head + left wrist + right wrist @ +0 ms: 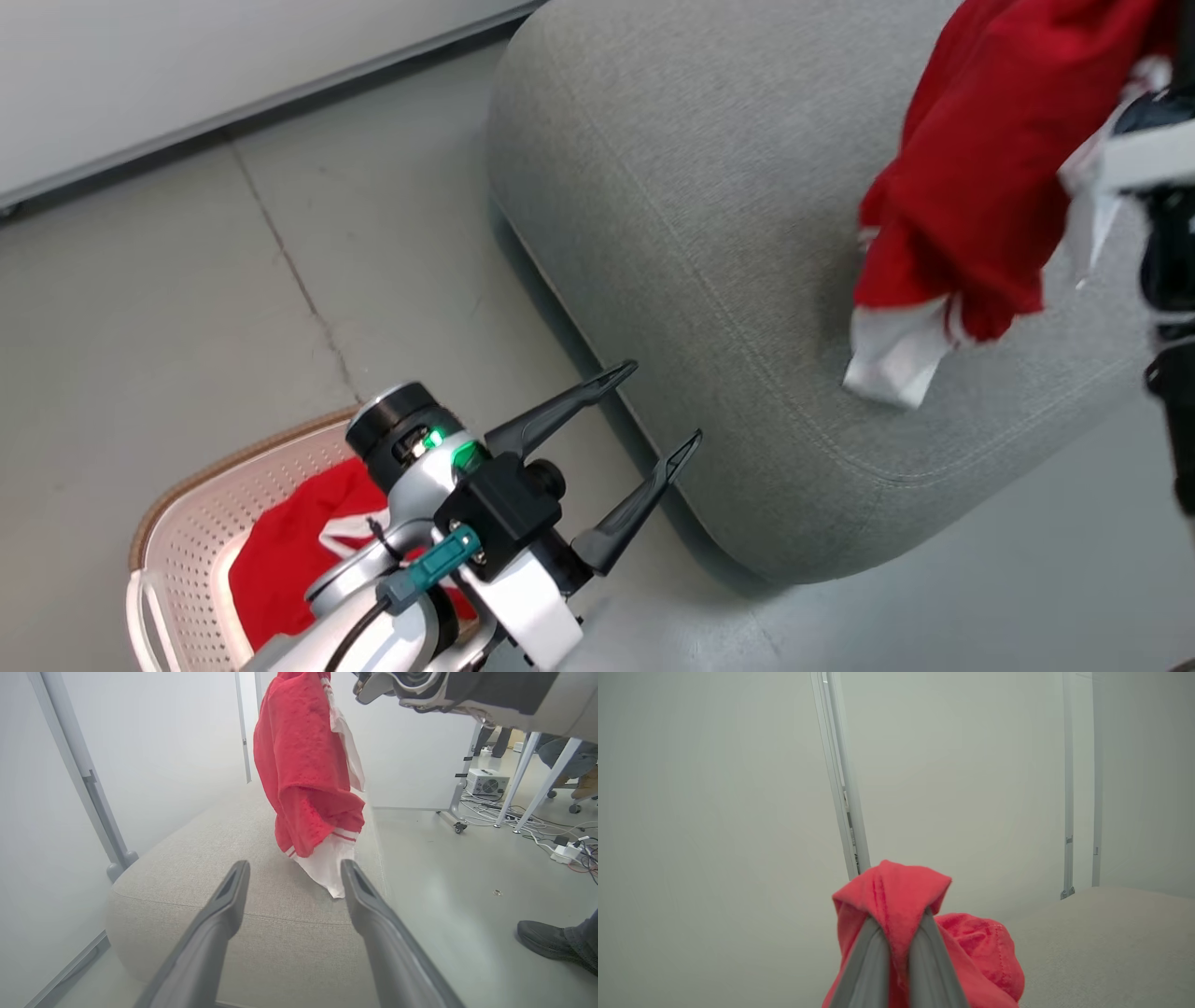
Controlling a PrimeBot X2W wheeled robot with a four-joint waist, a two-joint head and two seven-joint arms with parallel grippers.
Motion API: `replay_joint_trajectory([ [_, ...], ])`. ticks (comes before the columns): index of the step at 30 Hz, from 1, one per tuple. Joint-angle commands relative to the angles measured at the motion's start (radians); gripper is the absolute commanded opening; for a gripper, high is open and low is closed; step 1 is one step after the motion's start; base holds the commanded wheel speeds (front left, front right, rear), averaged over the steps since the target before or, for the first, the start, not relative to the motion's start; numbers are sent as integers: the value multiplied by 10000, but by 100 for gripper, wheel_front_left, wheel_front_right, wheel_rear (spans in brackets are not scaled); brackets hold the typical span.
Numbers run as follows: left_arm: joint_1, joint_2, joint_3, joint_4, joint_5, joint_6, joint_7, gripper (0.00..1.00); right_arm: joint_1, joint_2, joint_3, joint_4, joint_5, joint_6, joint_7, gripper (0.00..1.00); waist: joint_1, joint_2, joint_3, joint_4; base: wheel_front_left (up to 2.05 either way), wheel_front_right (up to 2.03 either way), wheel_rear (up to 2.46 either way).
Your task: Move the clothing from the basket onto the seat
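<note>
Your right gripper pinched the jersey, hanging beneath it over the seat; your left gripper stood wide open and empty, basket behind it

Red white-trimmed jersey aloft over grey seat; another red garment inside cream perforated basket.

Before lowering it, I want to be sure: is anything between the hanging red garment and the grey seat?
Nothing visible. The red garment, pinched in the right end effector, hangs over the bare seat. The open left end effector is off to the side.
</note>
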State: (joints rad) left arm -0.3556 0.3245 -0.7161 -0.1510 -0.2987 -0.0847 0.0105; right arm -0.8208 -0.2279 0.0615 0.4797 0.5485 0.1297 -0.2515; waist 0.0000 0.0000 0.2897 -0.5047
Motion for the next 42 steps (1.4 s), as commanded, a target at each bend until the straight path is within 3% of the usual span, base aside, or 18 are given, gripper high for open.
replay_joint_trajectory([
  [1,-301,33,2,-81,75,-54,53,100,-468,-178,-92,219,57,21,-89,0,0,0,486,368,0,0,0],
  [7,-1038,133,-46,-286,249,-168,248,100,-1958,-839,-652,1087,134,19,-160,0,0,0,1509,856,0,0,0],
  [14,-1755,439,-61,-529,455,-265,498,100,-2503,-1014,-1003,2048,92,19,-158,0,0,0,2603,1219,0,0,0],
  [28,-2409,895,-47,-681,448,-318,889,100,-1955,-415,-1303,4335,806,20,-160,0,0,0,3802,1233,0,0,0],
  [29,-2414,919,-39,-665,434,-315,878,100,-1942,-404,-1295,4371,803,20,-160,21,0,0,3782,1208,0,0,0],
  [30,-2391,942,-18,-629,414,-301,863,100,-1900,-369,-1193,4473,730,20,-159,100,0,0,3736,1171,0,0,0],
  [42,-1220,721,91,134,-185,190,-47,100,-292,-438,-507,4071,-532,15,-153,100,0,0,1407,898,0,0,0],
])
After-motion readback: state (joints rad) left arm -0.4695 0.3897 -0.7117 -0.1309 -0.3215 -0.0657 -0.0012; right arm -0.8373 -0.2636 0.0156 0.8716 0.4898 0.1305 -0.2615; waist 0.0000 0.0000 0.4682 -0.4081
